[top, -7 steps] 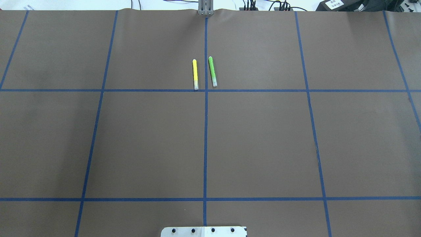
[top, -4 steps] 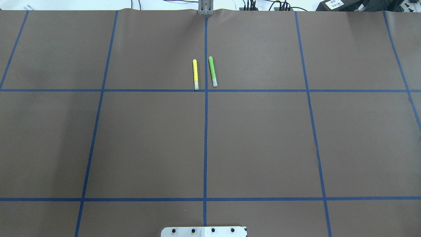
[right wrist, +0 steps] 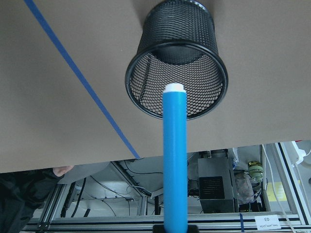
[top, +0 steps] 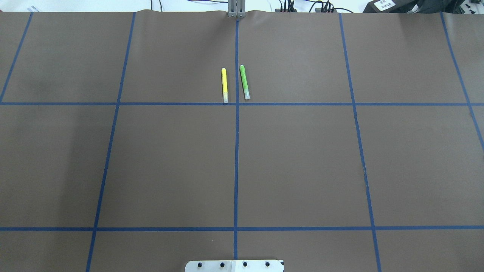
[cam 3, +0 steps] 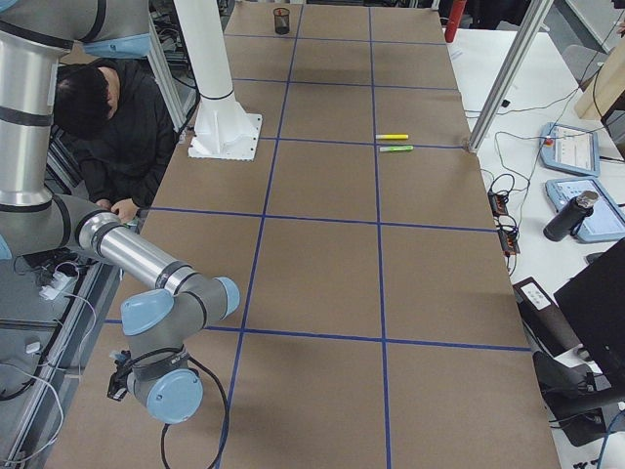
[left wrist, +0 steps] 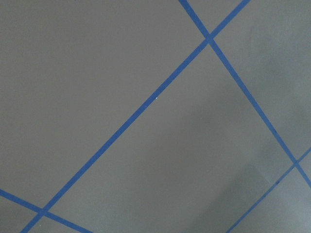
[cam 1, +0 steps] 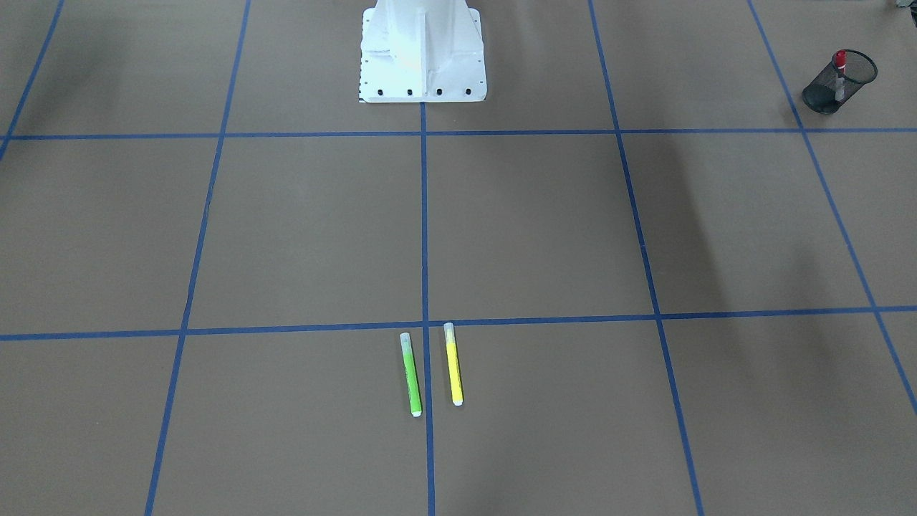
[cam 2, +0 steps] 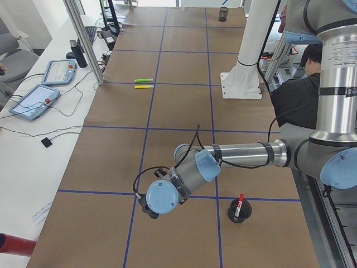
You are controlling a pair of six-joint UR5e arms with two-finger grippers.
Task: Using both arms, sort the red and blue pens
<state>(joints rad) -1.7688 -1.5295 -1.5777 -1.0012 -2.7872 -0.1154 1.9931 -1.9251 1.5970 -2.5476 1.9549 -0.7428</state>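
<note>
The red pen point(cam 1: 839, 66) stands upright, red cap up, in a black mesh cup point(cam 1: 824, 97); the exterior left view shows the same red pen point(cam 2: 240, 204) just right of my left gripper point(cam 2: 146, 208). Whether that gripper is open or shut I cannot tell; its wrist view holds only table. My right gripper point(right wrist: 175, 227) is shut on the blue pen point(right wrist: 175, 160). The pen's white end points at the mouth of a second black mesh cup point(right wrist: 201, 104), which looks empty.
A yellow pen point(top: 224, 85) and a green pen point(top: 244, 82) lie side by side at the far middle of the brown table, either side of the blue centre tape line. The white robot base point(cam 1: 423, 50) stands at the middle of the table's long edge. A person point(cam 3: 117, 127) sits behind the robot.
</note>
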